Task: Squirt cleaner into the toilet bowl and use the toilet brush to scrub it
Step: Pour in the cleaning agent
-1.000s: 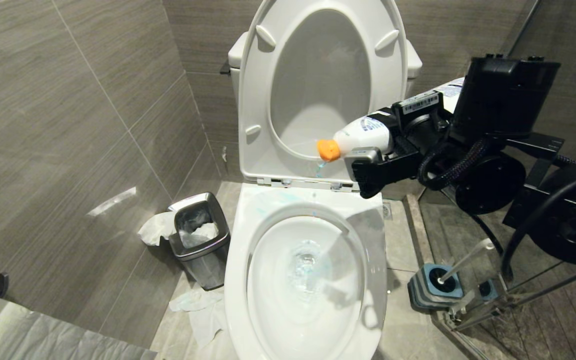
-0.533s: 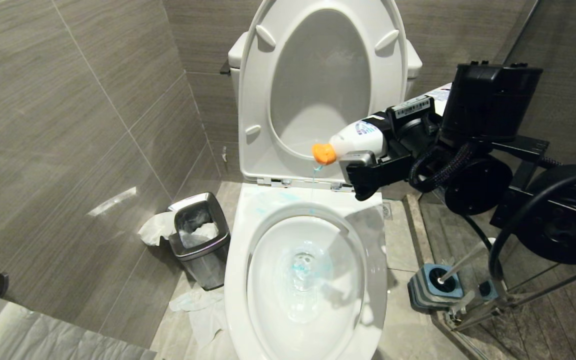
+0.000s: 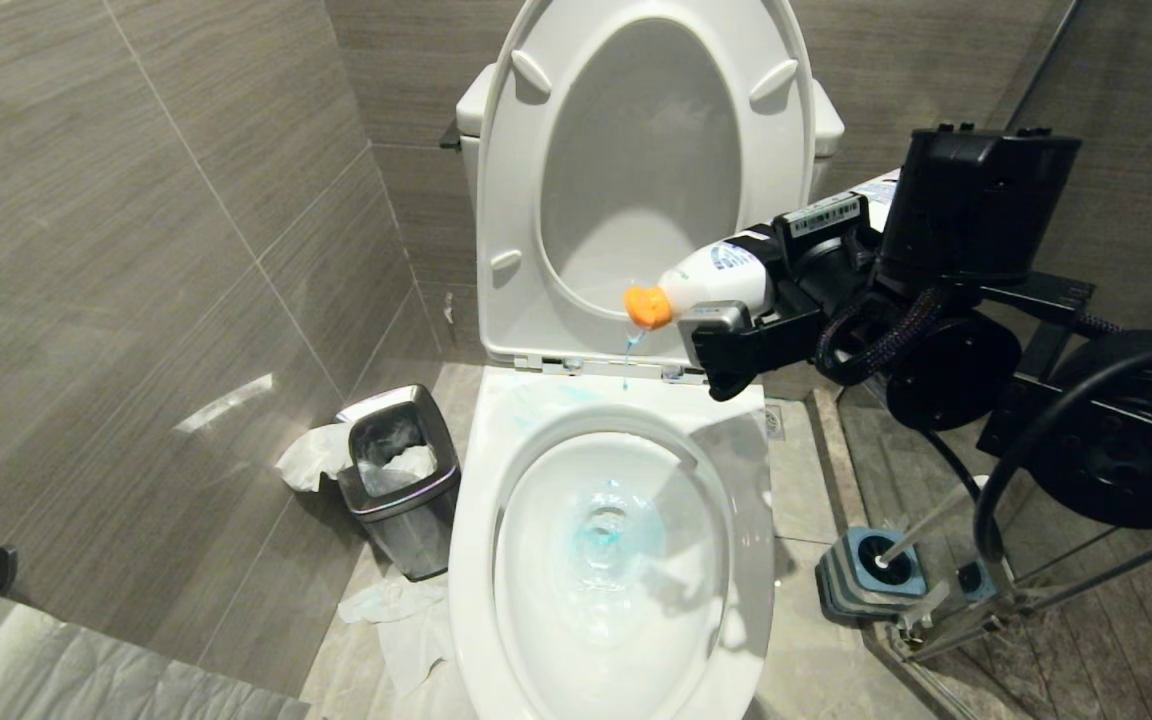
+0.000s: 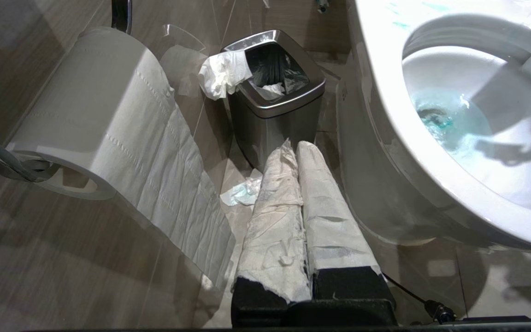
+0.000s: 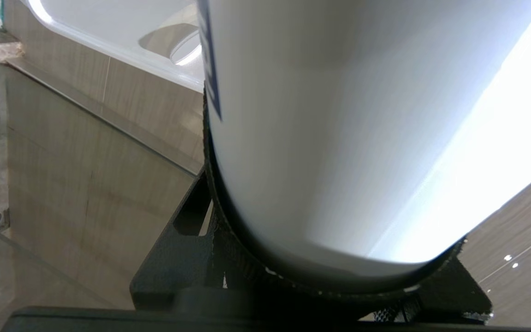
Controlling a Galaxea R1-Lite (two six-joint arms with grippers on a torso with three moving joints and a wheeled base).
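Note:
My right gripper [image 3: 766, 280] is shut on a white cleaner bottle [image 3: 721, 275] with an orange cap [image 3: 648, 305], held tilted over the back rim of the toilet bowl [image 3: 481, 520]. A thin turquoise-blue stream of cleaner [image 3: 626, 355] drips from the cap, and the water in the basin [image 3: 611, 535] is tinted blue. The bottle [image 5: 339, 138] fills the right wrist view. The toilet brush [image 3: 931, 520] stands in its blue-topped holder [image 3: 871, 575] on the floor right of the toilet. My left gripper [image 4: 297, 150] is shut, its fingers wrapped in white paper, low beside the bowl [image 4: 385, 92].
The seat and lid [image 3: 646, 180] stand raised. A small steel waste bin [image 3: 401, 480] with tissue sits left of the toilet, and crumpled paper [image 3: 406, 620] lies on the floor. A toilet paper roll [image 4: 99, 115] hangs on the left wall. A metal frame stands at the right.
The right gripper and bottle have edged slightly left. Cleaner keeps dripping, and the blue tint in the basin water has grown stronger.

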